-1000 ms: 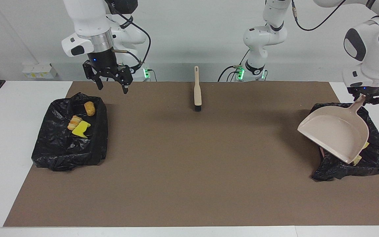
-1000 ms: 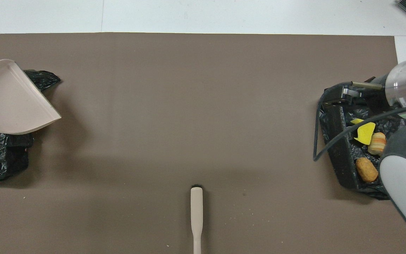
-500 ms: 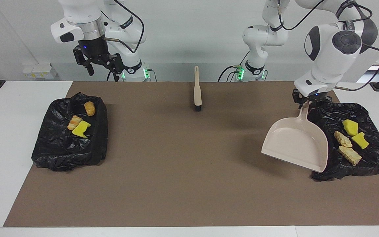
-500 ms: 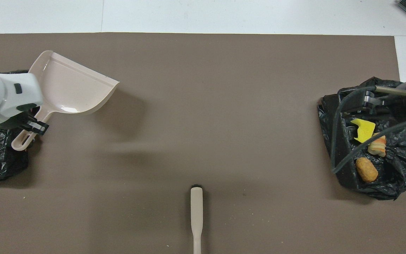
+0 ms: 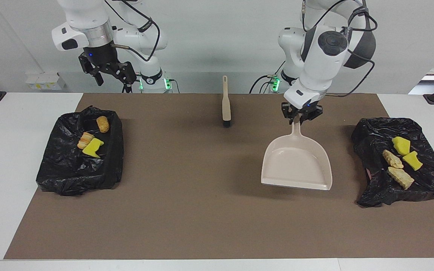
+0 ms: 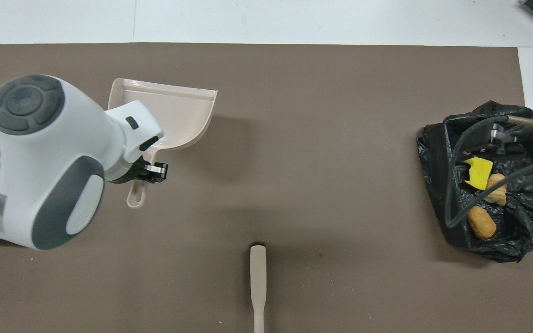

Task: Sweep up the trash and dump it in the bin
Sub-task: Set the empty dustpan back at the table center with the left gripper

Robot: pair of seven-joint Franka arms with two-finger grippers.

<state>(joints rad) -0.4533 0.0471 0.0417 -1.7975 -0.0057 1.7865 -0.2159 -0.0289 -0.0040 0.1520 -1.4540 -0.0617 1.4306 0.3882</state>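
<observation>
Swung off the crinkled bin (image 5: 424,128), left gripper (image 5: 299,117) clamps the smooth scoop-shaped dustpan (image 5: 296,165) (right gripper (image 5: 110,74) open).

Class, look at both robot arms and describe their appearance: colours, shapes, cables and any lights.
Both arms are glossy white with rounded shells and dark grey round joint caps. Each ends in a silver metal ring above a black two-finger gripper: the left gripper and the right gripper. Thin black cables loop loosely along both arms. A small blue light glows on each wrist, and green lights shine at the bases.
</observation>
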